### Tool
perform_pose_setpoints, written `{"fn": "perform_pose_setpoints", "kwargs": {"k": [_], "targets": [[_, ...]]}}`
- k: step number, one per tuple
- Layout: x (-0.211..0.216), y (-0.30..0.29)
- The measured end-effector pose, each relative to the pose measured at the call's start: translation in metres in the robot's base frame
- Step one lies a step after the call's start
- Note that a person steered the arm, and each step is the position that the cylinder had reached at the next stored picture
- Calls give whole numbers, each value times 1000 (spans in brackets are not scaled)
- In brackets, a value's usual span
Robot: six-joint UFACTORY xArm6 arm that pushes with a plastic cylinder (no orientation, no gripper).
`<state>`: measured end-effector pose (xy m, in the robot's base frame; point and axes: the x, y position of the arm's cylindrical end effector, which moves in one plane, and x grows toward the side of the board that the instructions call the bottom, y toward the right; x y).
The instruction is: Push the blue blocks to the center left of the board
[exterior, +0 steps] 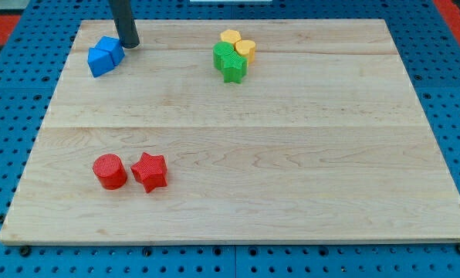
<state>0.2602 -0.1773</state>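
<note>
Two blue blocks sit pressed together near the board's top left: a blue cube-like block (111, 49) and a blue angular block (99, 62) just below and left of it. My tip (130, 45) stands on the board just right of the blue pair, close to or touching the upper block. The rod rises from there out of the view's top.
Two green blocks (229, 61) and two yellow blocks (238, 45) cluster at the top centre. A red cylinder (109, 171) and a red star (150, 171) sit side by side at the lower left. The wooden board (292, 154) lies on a blue pegboard.
</note>
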Motion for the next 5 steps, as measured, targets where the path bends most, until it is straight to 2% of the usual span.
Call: {"fn": "perform_pose_setpoints", "kwargs": {"k": [1,2,4,5], "targets": [[12,-6],[-14,-12],[46,-31],[31,-34]]}}
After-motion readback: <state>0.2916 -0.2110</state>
